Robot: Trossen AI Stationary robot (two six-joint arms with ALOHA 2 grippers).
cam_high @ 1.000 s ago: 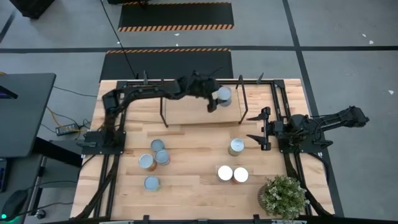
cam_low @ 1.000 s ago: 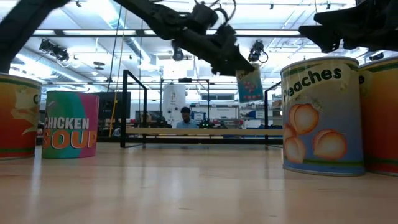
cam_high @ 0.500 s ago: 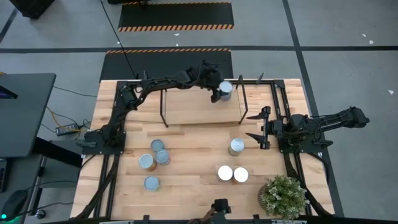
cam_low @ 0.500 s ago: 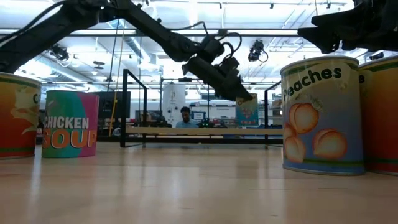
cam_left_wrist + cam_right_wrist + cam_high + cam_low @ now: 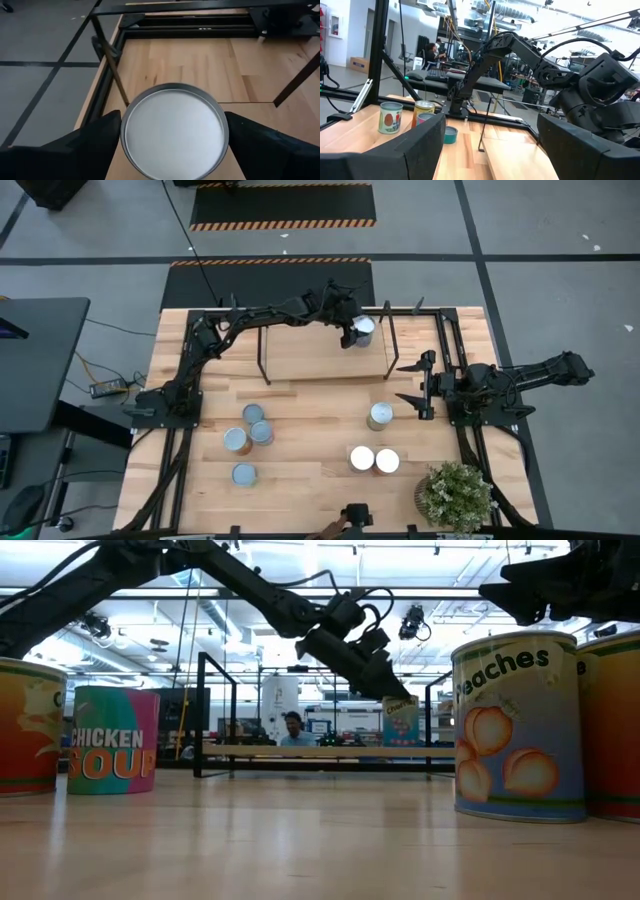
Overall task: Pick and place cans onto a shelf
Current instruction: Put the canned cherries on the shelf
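Note:
My left gripper (image 5: 356, 332) reaches over the far right corner of the shelf (image 5: 320, 358) and is shut on a can (image 5: 174, 131) with a white round top. In the low view the can (image 5: 401, 722) stands upright with its base at the shelf board (image 5: 300, 751). My right gripper (image 5: 418, 385) is open and empty, above the table to the right of the shelf. Several other cans stand on their bases on the table: one (image 5: 380, 416) near the right gripper, two (image 5: 374, 460) nearer the front, and a group (image 5: 250, 435) at the left. My left gripper pinches the can between its two fingers, one on each opposite side of the wall just below the top rim (image 5: 123, 134). The fingers (image 5: 100, 142) come from above, slanting down from the table's left. The can stands upright; I cannot tell whether its base rests on the shelf board.
A green potted plant (image 5: 455, 495) stands at the front right corner. The shelf's black rod frame (image 5: 388, 340) rises beside the held can. Black rails (image 5: 450, 350) run along the table's right side. A person (image 5: 292, 728) shows in the room beyond the table.
My left gripper has gone down toward the shelf's far right corner with the can and a little toward the table's far edge. The can was tilted and well above the board; it now stands upright at board height. The gripper stays shut on it.

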